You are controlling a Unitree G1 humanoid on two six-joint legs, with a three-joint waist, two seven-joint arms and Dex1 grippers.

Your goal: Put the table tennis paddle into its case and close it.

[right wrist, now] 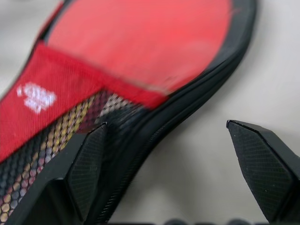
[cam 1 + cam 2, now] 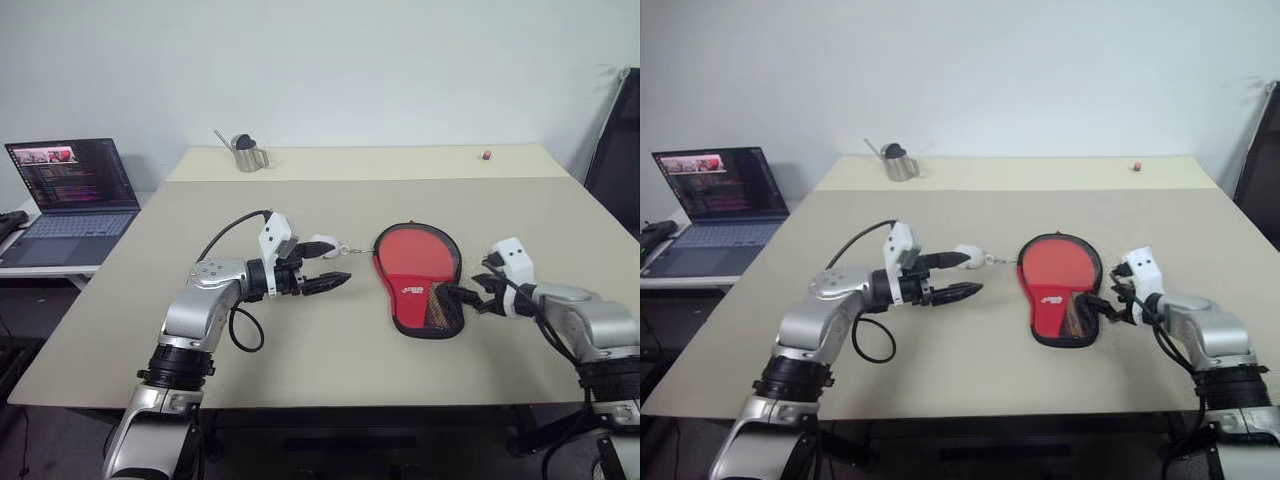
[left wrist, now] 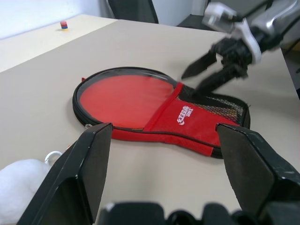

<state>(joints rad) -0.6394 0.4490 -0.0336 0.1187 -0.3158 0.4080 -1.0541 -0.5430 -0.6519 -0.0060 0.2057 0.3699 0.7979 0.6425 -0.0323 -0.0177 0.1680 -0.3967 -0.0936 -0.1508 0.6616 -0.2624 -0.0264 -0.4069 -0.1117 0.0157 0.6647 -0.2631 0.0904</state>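
Paddle [image 2: 415,256] sits inside the closed case [image 2: 428,312] on the surface [image 2: 330,345]. Right gripper [image 2: 465,297], jaws apart, at the case's mesh end; left gripper [image 2: 333,264], jaws apart, near its round end.

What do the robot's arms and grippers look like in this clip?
Both arms are silver-grey metal with black ribbed joints. Each wrist carries a white box and a looping black cable. The left gripper and right gripper each have two black pointed fingers.

My arms are silver-grey metal shells joined by ribbed black collars, each with a white camera block on the wrist. A black cable loops from my left forearm, hanging toward 6 o'clock. My left gripper [image 2: 332,263] and right gripper [image 2: 462,297] carry tapered black fingers with a cross-hatched texture.
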